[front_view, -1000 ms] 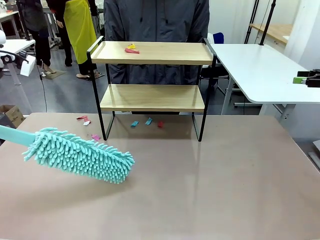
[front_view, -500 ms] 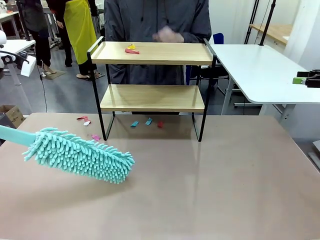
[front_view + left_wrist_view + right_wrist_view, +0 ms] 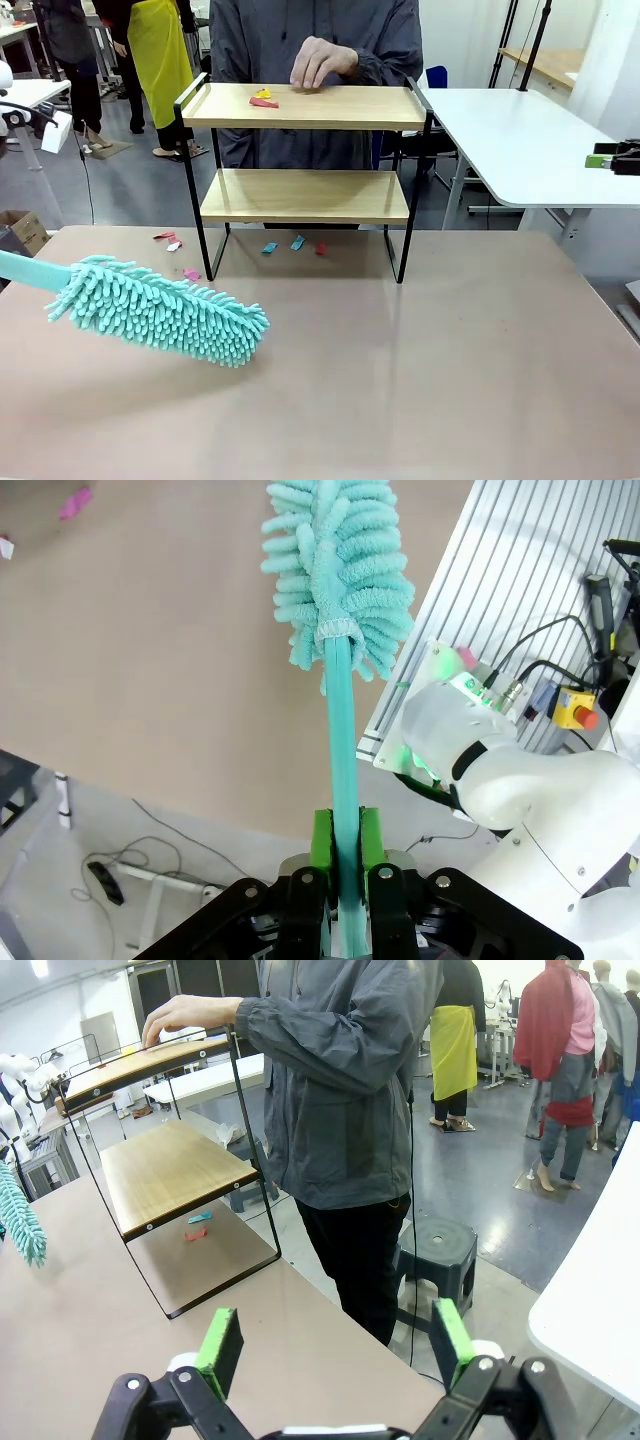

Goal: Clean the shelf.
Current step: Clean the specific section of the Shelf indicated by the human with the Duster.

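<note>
**Duster in the left gripper, shelf at the far edge of the table**

On the left of the front view I see the turquoise duster (image 3: 160,310). Its long axis goes from the handle at the left edge of the picture to the fluffy head, which points right and a little toward my side, low over the brown table (image 3: 420,370). In the left wrist view the left gripper (image 3: 346,832) is fully closed on the duster's handle (image 3: 340,740). The green pads (image 3: 322,842) press the handle from both sides, and the head points straight away from the fingers.

Further right, the shelf (image 3: 305,195) stands upright at the far side of the table, slightly left of the middle. Its long axis runs from left to right, along the far table edge, and its open front faces the robot. The raised rails are at the two short ends.

On the top board, toward its left end, lie a red and a yellow scrap (image 3: 263,99). More small scraps (image 3: 283,245) lie on the table under the lower board and also just left of the frame.

The person stands behind the shelf, and one hand (image 3: 318,62) has its fingertips at the top board, just right of the two scraps.

In the right wrist view the right gripper (image 3: 335,1345) is wide open and holds nothing. The shelf (image 3: 170,1170) is well apart from it, to the left.
</note>
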You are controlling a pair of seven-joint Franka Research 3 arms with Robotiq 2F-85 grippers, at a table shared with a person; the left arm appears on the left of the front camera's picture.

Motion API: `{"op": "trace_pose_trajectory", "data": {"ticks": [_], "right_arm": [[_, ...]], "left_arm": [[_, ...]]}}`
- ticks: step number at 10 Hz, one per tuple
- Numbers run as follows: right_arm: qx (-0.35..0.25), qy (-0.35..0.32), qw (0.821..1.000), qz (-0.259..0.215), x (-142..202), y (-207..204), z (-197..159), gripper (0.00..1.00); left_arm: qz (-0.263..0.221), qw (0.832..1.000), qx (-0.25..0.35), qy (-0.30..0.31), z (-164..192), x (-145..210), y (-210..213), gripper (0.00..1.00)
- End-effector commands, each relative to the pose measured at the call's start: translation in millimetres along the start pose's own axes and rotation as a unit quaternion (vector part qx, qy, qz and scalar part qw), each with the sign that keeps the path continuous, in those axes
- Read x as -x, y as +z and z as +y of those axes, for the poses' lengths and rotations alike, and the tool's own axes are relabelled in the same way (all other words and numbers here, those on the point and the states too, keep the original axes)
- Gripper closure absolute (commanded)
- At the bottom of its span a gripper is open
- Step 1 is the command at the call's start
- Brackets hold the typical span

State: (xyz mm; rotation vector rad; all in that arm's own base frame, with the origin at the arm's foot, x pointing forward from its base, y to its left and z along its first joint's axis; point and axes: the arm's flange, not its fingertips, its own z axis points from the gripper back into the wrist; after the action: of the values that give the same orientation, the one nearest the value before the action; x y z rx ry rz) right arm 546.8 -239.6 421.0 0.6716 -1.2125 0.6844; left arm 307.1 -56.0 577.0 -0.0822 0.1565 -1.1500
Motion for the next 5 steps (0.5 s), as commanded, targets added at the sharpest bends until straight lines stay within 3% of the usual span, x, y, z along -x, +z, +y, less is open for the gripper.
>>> {"op": "trace_pose_trajectory", "data": {"ticks": [1, 5], "right_arm": [[0.001, 0.003, 1.0, 0.002, -2.3, -1.1, 0.4, 0.0], [0.001, 0.003, 1.0, 0.002, -2.3, -1.1, 0.4, 0.0]], "left_arm": [[-0.007, 1.0, -0.002, -0.002, -0.5, 1.0, 0.2, 0.87], [-0.007, 1.0, -0.002, -0.002, -0.5, 1.0, 0.2, 0.87]]}}
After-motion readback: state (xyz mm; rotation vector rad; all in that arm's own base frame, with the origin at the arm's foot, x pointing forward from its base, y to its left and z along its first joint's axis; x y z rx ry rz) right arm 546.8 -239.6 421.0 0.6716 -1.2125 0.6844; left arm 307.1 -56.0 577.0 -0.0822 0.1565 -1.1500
